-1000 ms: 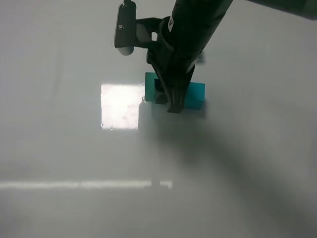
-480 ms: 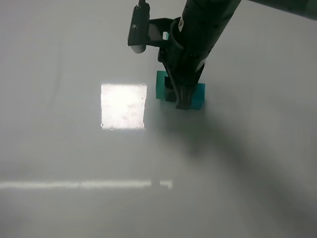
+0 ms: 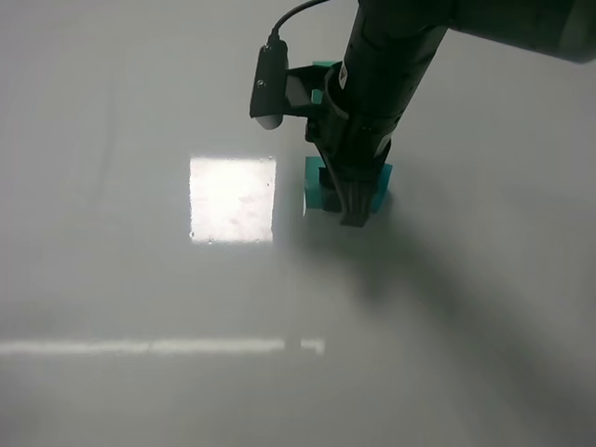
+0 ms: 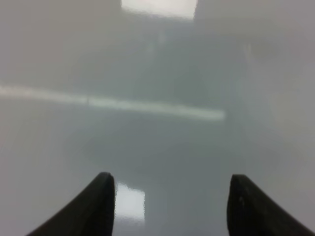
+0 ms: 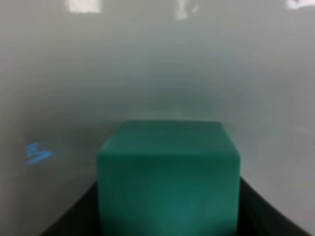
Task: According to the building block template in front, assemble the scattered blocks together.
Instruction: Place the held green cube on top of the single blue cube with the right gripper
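Note:
My right gripper (image 3: 352,216) points down at the table, shut on the sea-green block (image 3: 315,189), which fills the space between the dark fingers in the right wrist view (image 5: 167,172). The teal-blue block (image 3: 381,183) sits just on the other side of the fingers, close against the held block. Whether the two touch is hidden by the gripper. A teal edge (image 3: 325,66) peeks out behind the arm; it may be the template, mostly hidden. My left gripper (image 4: 170,184) is out of the exterior view; its wrist view shows it open over bare table.
The table is plain and glossy white, with a bright square of glare (image 3: 233,198) left of the blocks and a thin light streak (image 3: 158,346) nearer the front. The right arm's wrist camera (image 3: 268,88) juts out to the left above the blocks.
The right gripper has carried the sea-green block rightward and slightly toward the front, up against the teal-blue block. The teal-blue block has barely shifted.

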Controlling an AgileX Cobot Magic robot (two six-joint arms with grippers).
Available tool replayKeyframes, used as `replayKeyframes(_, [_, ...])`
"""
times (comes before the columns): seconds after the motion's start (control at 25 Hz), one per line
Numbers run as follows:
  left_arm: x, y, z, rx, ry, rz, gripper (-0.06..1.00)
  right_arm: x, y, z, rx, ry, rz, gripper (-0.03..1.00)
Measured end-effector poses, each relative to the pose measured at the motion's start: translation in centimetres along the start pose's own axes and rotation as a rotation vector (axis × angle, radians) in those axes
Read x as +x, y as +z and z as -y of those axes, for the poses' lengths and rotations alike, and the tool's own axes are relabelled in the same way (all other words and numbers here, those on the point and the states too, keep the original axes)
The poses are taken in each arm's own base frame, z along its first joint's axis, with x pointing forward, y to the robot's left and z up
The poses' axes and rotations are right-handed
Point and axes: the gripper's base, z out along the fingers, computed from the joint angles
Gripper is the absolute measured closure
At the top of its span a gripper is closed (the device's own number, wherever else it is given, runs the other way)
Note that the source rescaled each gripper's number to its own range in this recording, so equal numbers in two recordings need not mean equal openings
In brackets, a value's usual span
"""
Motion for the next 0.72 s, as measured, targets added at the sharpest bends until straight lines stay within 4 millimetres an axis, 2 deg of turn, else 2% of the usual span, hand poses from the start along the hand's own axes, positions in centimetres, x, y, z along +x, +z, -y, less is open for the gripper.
replayKeyframes(0.28, [0.00, 0.00, 0.00, 0.000, 0.000, 0.000, 0.68, 0.07, 0.00, 0.28, 0.031, 0.012, -0.007, 0.96])
replayKeyframes(0.44, [0.00, 0.00, 0.00, 0.000, 0.000, 0.000, 0.68, 0.12, -0.01, 0.35, 0.039, 0.031, -0.012, 0.92])
replayKeyframes(0.72, [0.00, 0.00, 0.00, 0.000, 0.000, 0.000, 0.68, 0.44, -0.04, 0.72, 0.082, 0.119, -0.043, 0.91])
